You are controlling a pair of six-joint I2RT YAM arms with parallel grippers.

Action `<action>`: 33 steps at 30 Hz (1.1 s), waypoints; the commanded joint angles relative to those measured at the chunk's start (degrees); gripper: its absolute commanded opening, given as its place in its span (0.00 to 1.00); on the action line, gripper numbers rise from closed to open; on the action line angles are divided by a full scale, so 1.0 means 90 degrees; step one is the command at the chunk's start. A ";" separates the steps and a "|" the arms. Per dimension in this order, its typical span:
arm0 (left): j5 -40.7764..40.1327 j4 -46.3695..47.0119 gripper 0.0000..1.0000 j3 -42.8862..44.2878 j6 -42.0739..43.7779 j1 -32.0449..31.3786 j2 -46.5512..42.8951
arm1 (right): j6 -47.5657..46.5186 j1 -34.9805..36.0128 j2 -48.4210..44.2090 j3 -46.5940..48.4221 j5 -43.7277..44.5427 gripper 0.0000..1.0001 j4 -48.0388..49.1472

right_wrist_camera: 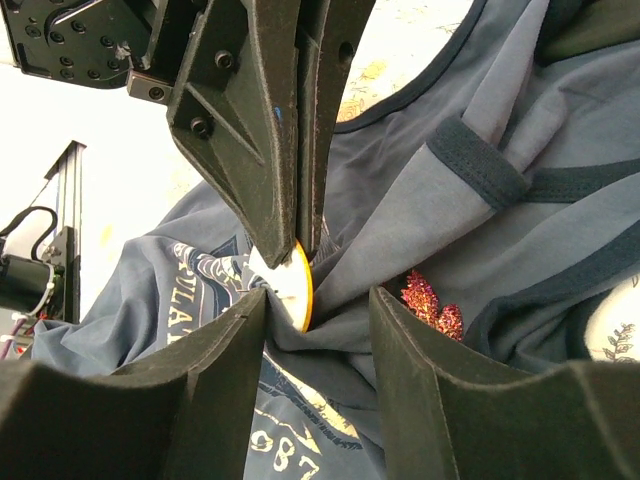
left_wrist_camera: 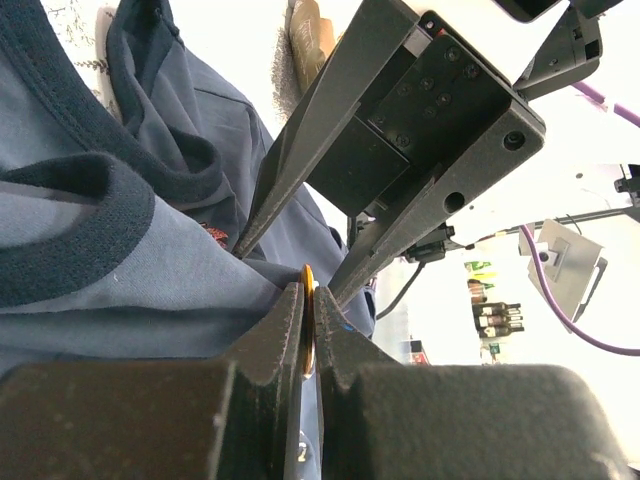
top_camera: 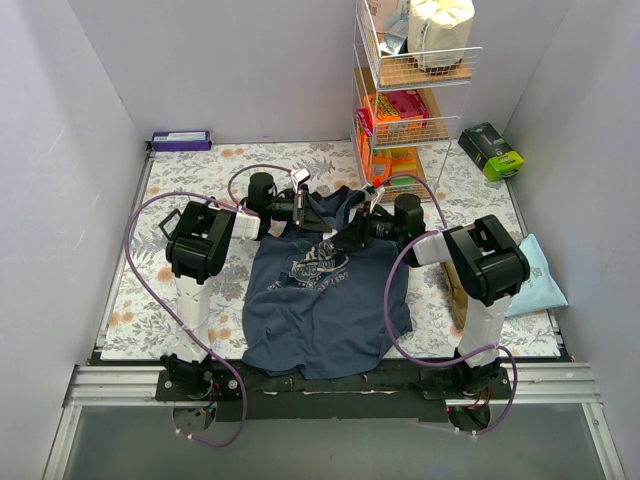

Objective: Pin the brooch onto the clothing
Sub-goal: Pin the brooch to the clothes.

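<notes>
The navy tank top lies flat on the table, its pale chest print up and its neck end bunched up. My left gripper is shut on the brooch, a thin orange-rimmed disc held edge-on against a fold of the fabric. In the right wrist view the disc shows pale, pinched by the left fingertips coming from above. My right gripper is open, its jaws either side of the gathered fabric and disc. A red glittery piece sits in a fold beside the right finger. Both grippers meet at the shirt's upper chest.
A wire shelf rack with packets stands at the back right. A purple box lies at the back left, a green box at the back right, a light-blue pouch by the right arm. Purple cables loop over the floral cloth.
</notes>
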 commanded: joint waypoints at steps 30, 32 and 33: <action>0.0198 0.0776 0.00 -0.0023 -0.0596 -0.0034 0.0007 | -0.0385 0.0069 -0.0576 -0.0415 0.0078 0.70 -0.0025; 0.0188 0.0747 0.00 -0.0023 -0.0576 -0.0034 0.0007 | -0.0355 0.0069 -0.0586 -0.0435 0.0019 0.71 0.0053; 0.0188 0.0747 0.00 -0.0023 -0.0567 -0.0025 -0.0002 | -0.0336 0.0069 -0.0596 -0.0445 -0.0010 0.72 0.0102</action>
